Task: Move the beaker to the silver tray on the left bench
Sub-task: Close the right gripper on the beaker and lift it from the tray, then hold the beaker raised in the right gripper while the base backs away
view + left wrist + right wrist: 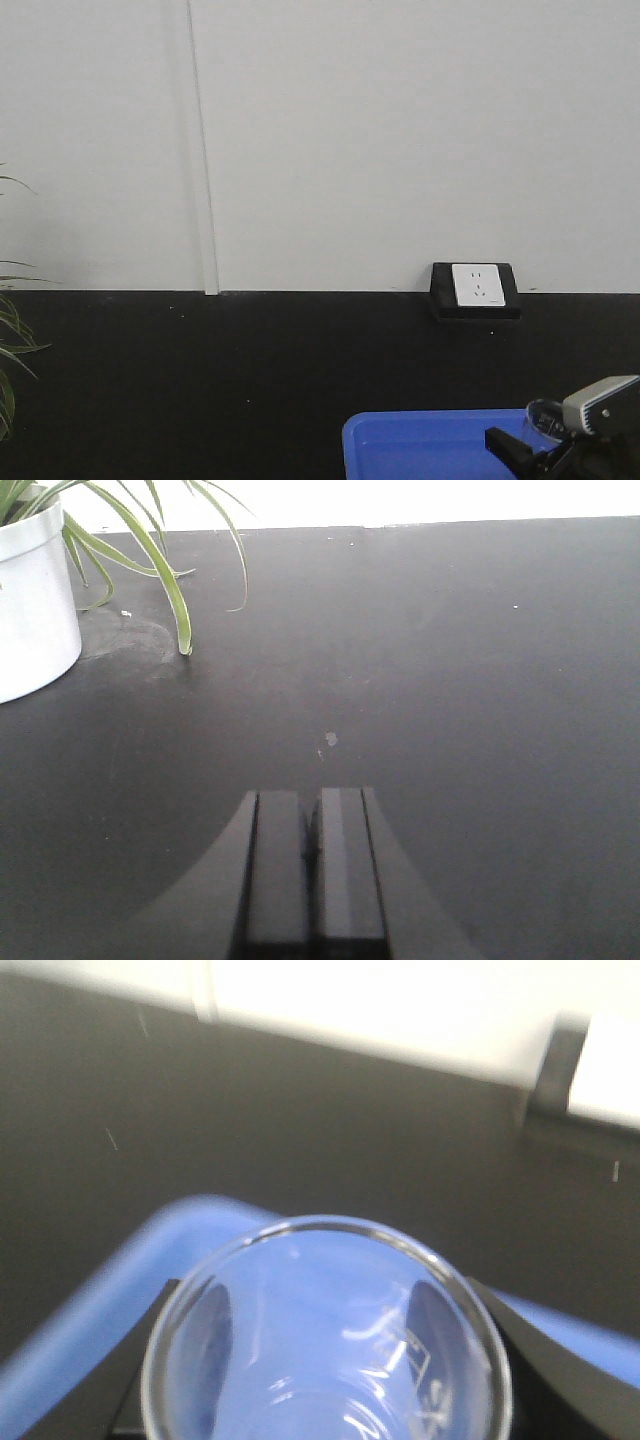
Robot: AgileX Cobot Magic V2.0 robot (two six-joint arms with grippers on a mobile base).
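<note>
The clear glass beaker [325, 1340] with white printed marks fills the lower part of the right wrist view, seen from above its flared rim. My right gripper [325, 1360] is shut on it, one dark finger on each side, above a blue tray [90, 1320]. In the front view the beaker [545, 417] and right gripper [560, 445] sit at the bottom right over the blue tray [430, 445]. My left gripper [312, 850] is shut and empty above the black bench top [450, 680]. The silver tray is out of view.
A white pot with a green long-leaved plant [35, 600] stands at the far left of the bench; its leaves [10, 345] reach into the front view. A white socket in a black box [476, 288] sits at the wall. White wall behind.
</note>
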